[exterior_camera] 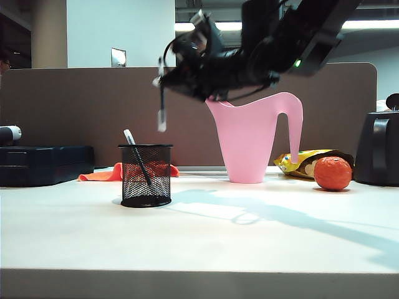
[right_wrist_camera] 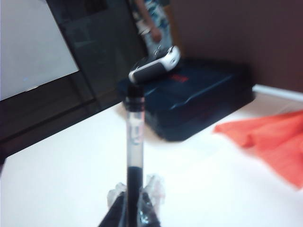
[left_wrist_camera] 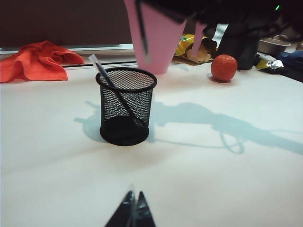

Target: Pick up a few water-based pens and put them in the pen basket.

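Note:
My right gripper (exterior_camera: 163, 82) hangs high over the table, shut on a water-based pen (exterior_camera: 162, 109) that dangles nearly upright, just above and slightly right of the pen basket (exterior_camera: 145, 175). In the right wrist view the pen (right_wrist_camera: 134, 142), clear barrel with dark core, stands clamped between the jaws of the right gripper (right_wrist_camera: 135, 197). The black mesh pen basket (left_wrist_camera: 126, 106) holds another pen (left_wrist_camera: 111, 85) leaning against its rim. My left gripper (left_wrist_camera: 134, 202) is shut and empty, well up over the table on the near side of the basket and well apart from it.
A pink watering can (exterior_camera: 255, 140) stands behind and right of the basket. An orange ball (exterior_camera: 332, 172), a yellow snack bag (exterior_camera: 298, 162) and a black appliance (exterior_camera: 377, 149) lie at the right. A black box (exterior_camera: 43, 164) and an orange cloth (exterior_camera: 100, 175) lie at the left.

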### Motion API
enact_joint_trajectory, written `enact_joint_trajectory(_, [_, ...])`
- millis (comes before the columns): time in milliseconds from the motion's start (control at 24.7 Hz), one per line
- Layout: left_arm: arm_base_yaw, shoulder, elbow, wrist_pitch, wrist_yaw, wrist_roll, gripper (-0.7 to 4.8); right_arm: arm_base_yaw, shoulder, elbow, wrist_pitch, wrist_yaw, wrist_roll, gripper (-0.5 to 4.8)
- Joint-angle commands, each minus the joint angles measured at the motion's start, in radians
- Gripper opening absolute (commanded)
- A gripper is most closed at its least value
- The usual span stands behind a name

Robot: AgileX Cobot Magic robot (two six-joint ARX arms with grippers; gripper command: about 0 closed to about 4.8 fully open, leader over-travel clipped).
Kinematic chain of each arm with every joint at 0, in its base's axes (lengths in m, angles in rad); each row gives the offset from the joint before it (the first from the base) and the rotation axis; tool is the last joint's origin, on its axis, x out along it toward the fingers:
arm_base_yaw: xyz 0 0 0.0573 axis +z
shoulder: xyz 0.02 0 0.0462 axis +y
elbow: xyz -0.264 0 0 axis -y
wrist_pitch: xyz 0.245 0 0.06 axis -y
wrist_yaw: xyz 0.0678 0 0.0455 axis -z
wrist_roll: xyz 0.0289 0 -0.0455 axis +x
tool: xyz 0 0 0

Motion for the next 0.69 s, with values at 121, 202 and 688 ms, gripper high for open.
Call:
enact_joint_trajectory(121, [0.001, 0.001, 0.003, 0.005, 0.008, 0.000, -0.04, 0.039, 0.043, 0.003, 0.053, 0.016, 0.014, -0.09])
enact_joint_trajectory(202, [0.001, 0.001, 0.003, 0.006, 0.008, 0.000, -0.05, 0.044, 0.057, 0.003, 0.047, 0.058, 0.007, -0.09])
enact_joint_trajectory(688, [0.002, 0.001, 0.003, 0.006, 0.008, 0.000, -0.05, 0.043, 0.058, 0.003, -0.070, 0.104, -0.019, 1.23])
